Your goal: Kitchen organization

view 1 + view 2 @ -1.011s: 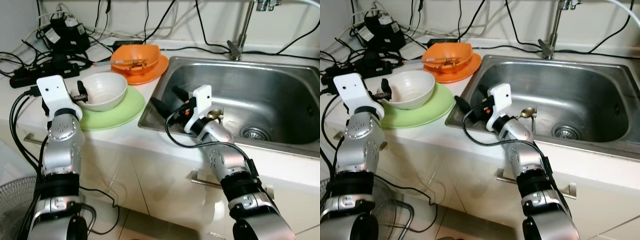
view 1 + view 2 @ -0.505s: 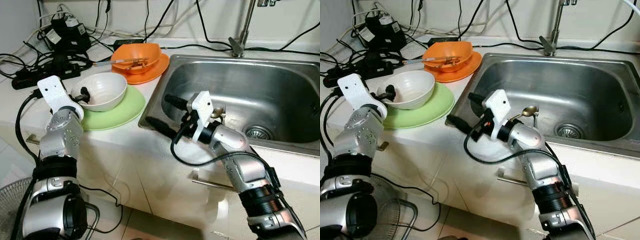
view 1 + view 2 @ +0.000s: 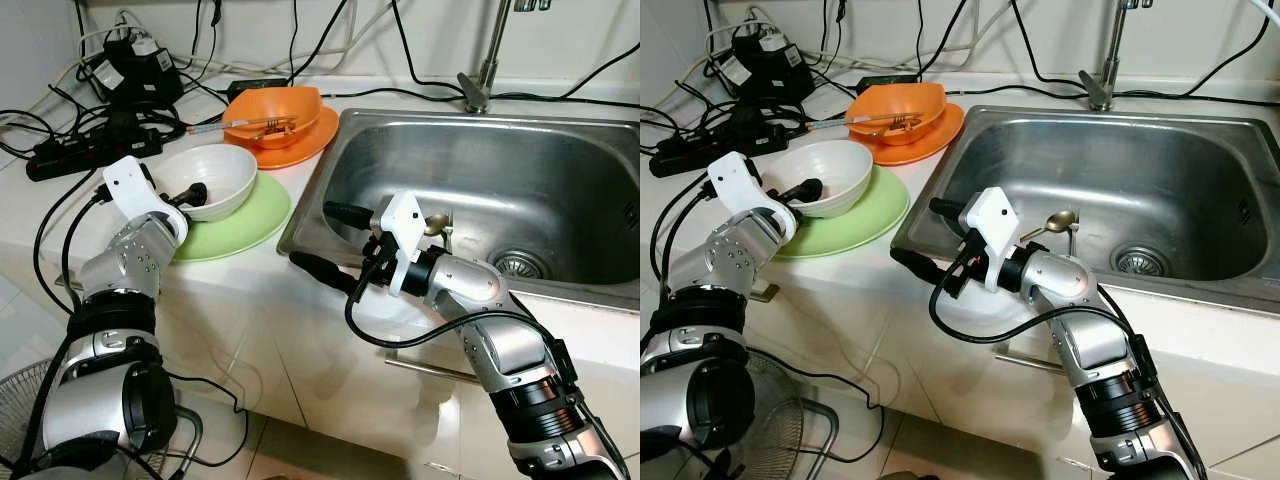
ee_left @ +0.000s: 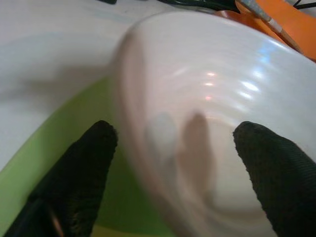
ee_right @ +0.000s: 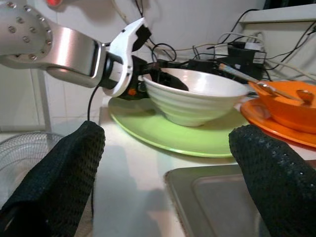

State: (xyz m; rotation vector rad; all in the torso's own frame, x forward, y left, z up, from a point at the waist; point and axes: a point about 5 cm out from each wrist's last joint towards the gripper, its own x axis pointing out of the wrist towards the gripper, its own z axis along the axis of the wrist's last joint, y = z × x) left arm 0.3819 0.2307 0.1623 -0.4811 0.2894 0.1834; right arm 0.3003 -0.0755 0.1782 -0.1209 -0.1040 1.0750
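home kitchen: steel sink [image 3: 560,170], tap [image 3: 478,70], counter [image 3: 240,270]

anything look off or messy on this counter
Yes: a tangle of black cables and a power strip lies on the counter beside the sink, close to water. Otherwise the white bowl sits upright on the green plate, with the left tool straddling its rim.

Head views bright, even indoor light, sharp overall. Soft shadows under the arms on the white surface [image 3: 250,270]. Steel sink [image 3: 560,190] shows dull sheen, no harsh glare. Left wrist view very close and out of focus; white bowl [image 4: 207,123] blurred, small highlights on its ridges, faint finger shadows. Right wrist view clear mid-distance, near black fingers [image 5: 54,173] soft.
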